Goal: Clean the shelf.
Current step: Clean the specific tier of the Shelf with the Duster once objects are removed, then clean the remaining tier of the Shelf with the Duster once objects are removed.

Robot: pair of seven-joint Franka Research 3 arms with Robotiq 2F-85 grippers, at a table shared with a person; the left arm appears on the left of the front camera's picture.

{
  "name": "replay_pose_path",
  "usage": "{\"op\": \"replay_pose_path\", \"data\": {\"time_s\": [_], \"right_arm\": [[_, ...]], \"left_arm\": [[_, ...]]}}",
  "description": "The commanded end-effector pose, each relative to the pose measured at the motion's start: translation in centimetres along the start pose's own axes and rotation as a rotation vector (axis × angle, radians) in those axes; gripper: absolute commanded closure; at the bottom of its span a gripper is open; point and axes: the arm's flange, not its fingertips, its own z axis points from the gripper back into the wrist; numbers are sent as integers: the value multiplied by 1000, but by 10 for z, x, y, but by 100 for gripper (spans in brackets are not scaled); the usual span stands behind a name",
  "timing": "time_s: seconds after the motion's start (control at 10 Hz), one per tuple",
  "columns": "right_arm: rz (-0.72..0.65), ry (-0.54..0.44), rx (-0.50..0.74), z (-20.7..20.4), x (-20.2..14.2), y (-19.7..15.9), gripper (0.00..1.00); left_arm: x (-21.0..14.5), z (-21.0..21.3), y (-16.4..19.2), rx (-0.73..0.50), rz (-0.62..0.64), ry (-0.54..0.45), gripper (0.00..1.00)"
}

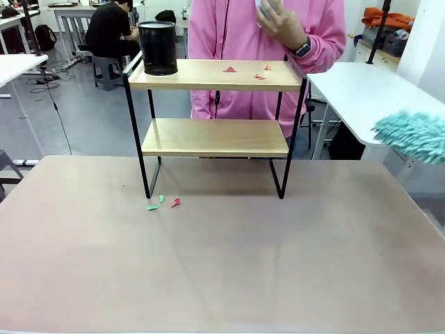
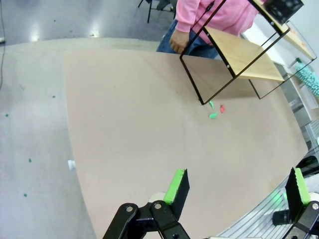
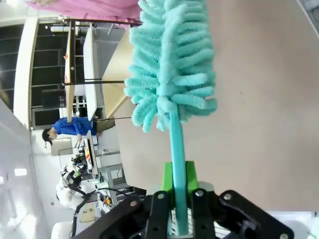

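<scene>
Shelf (image 1: pixel 208 75) stands at the far middle of the surface (image 1: pixel 222 264), all four legs down, with a person (image 1: pixel 229 28) in a pink top just behind it. On its upper board a black mesh cup (image 1: pixel 157 47) sits at the left end, and a few red scraps (image 1: pixel 229 69) of paper lie toward the middle and right. The lower board looks bare. Some loose scraps (image 1: pixel 163 202), green and red, lie on the surface just beside the front left leg.

The right pincer (image 3: pixel 179 186) is clamped on the thin handle of a fluffy teal duster (image 3: pixel 172 64), whose head hangs to the right of the shelf, well apart from it. The left pincer (image 2: pixel 238 181) is spread wide and empty over the near left of the surface.

The main risk I see is a leftward sweep along the upper board that carries on into the cup and knocks it over or off. Nothing braces the light frame, so a firm push could slide or tip it. The black end rail may snag the fibres. Paper this light could fly to the floor or cling to the duster. The slim handle might twist between the pads under side load. The person's raised hand (image 1: pixel 278 21) is near the right end, so a high approach could meet it.
</scene>
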Motion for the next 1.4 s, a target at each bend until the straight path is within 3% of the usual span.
{"op": "replay_pose_path", "data": {"time_s": [0.0,1.3], "right_arm": [[42,-102,48,19,5,-3,88],[42,-102,48,19,5,-3,88]], "left_arm": [[1,0,-1,-11,-20,-12,0],[1,0,-1,-11,-20,-12,0]]}}
